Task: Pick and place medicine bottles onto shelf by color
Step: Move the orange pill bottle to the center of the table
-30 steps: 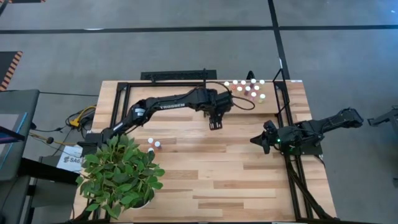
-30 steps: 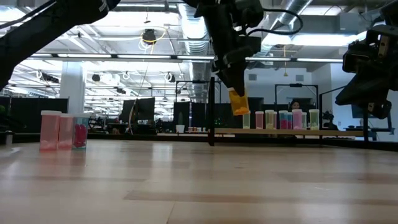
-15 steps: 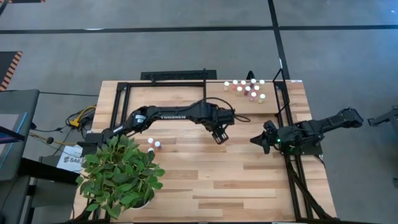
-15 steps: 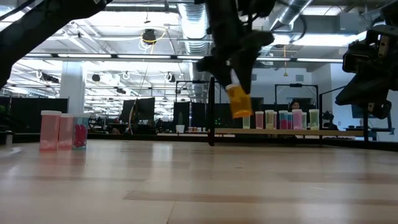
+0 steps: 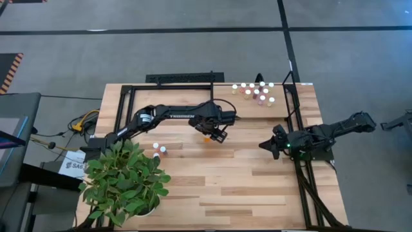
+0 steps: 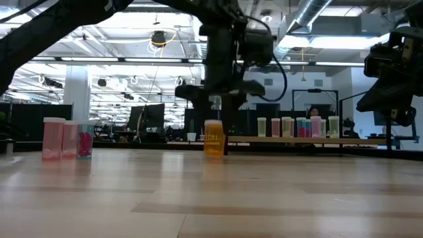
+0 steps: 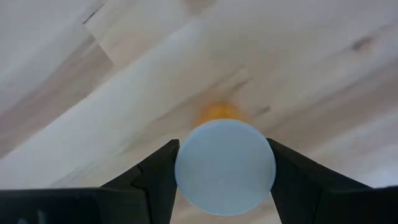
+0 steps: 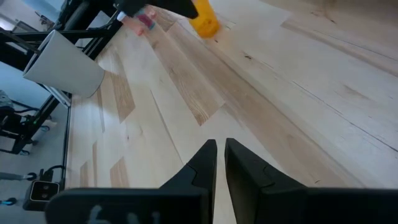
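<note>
orange bottle: I see it upright on the plank tabletop, mid-table, well short of the shelf at the far right corner. White cap up, body underneath.
left gripper: I've got it directly over the bottle, fingers pressed on both sides of the round white cap. Clamped on the cap, base looks down on the wood.
right gripper: parked at the right table edge, near side of the shelf, fingers pinched together, nothing in them.
handling: I judge it light, rigid plastic, prob. smooth. Cap grip is ok for a straight lift, but the body hangs below, so it may swing on fast moves.
better hold: lower on the body if I regrip; cap rim gives little contact.
small vials: clustered on the shelf, tightly spaced, easy to knock when I bring the big one in.
three more vials: left of the bottle, beside the plant, far from the shelf.
</note>
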Motion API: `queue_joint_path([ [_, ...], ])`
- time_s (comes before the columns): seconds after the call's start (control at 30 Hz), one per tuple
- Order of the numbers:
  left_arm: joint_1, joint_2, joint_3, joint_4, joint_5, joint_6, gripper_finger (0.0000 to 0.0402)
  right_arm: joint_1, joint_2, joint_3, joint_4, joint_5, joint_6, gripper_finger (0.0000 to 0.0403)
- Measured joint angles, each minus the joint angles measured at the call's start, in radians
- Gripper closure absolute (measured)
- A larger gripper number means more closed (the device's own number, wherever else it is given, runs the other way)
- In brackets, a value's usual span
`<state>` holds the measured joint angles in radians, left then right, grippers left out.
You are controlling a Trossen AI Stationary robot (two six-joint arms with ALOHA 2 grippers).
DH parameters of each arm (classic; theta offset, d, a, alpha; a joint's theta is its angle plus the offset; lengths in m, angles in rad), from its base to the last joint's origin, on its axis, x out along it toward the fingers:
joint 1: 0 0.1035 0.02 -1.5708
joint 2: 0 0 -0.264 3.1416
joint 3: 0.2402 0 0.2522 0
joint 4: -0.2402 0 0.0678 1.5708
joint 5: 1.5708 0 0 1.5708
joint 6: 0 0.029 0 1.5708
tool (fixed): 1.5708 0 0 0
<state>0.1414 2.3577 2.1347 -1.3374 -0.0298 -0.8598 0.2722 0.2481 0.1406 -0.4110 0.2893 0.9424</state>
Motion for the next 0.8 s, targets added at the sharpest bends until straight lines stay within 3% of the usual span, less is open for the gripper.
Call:
queue_joint_path([
  [0.27,0.017,-0.004,-0.037,0.081,-0.012,-0.014,0.0207,0.000,0.000,0.000,0.000,0.000,0.000,0.0347],
  [0.53,0.031,0.002,-0.014,0.050,-0.023,-0.005,0.0205,0.000,0.000,0.000,0.000,0.000,0.000,0.0347],
  [0.8,0.041,0.002,-0.003,0.036,0.004,-0.007,0.0146,0.000,0.000,0.000,0.000,0.000,0.000,0.0347],
])
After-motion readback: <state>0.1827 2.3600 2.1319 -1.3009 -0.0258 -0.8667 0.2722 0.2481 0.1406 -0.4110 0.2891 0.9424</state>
